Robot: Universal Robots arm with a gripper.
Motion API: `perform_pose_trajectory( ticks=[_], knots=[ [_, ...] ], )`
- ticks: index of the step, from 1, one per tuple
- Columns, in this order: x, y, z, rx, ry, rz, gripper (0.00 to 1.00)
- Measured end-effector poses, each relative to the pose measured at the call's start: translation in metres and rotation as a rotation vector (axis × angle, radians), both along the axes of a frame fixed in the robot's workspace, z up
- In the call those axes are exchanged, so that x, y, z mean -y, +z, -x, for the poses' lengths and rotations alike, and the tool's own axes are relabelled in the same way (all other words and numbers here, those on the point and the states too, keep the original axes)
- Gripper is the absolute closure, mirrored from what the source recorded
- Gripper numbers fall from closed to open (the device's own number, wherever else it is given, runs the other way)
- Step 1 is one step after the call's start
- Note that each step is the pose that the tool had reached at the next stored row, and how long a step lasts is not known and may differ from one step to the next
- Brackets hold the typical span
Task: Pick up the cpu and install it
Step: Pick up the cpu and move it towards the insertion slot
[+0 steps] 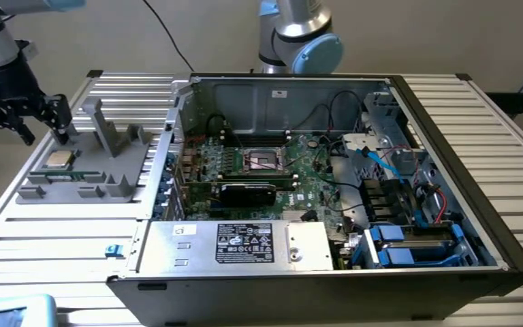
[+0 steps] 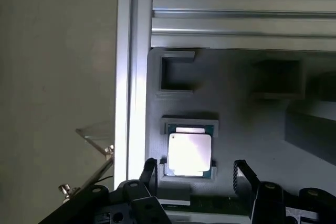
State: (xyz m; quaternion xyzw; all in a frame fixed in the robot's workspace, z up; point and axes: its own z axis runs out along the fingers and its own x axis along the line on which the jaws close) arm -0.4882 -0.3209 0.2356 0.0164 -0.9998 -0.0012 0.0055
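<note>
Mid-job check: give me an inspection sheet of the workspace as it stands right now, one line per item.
Surface: slatted aluminium table, carrying a grey fixture and an open computer case.
Job's things: the cpu lies flat in a pocket of the fixture, not yet lifted; the socket sits on the motherboard inside the case.
Clutter: small blue part on the table beside the case.
Grippers: gripper open, poised over the cpu, holding nothing.
Cables: black cable runs down behind the case; blue cable inside the case.
Surroundings: robot arm joint behind the case, plain wall beyond.
</note>
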Motion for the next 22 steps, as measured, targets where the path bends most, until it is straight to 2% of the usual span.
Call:
perform_pose_trajectory(
  ticks=[5, 10, 12, 14, 17, 22],
  knots=[
    [0.0034, -0.0091, 0.0, -0.0014, 0.004, -0.0021, 0.31],
    [0.0035, -0.0106, 0.0, -0.0017, 0.004, -0.002, 0.31],
    [0.0035, -0.0125, 0.0, -0.0015, 0.004, -0.005, 0.31],
    [0.0035, -0.0142, 0.0, -0.0069, 0.006, -0.0078, 0.31],
    [0.0035, -0.0169, 0.0, -0.0143, 0.008, -0.0162, 0.31],
    [0.0035, -0.0244, -0.001, -0.0207, 0.008, -0.0226, 0.31]
  ],
)
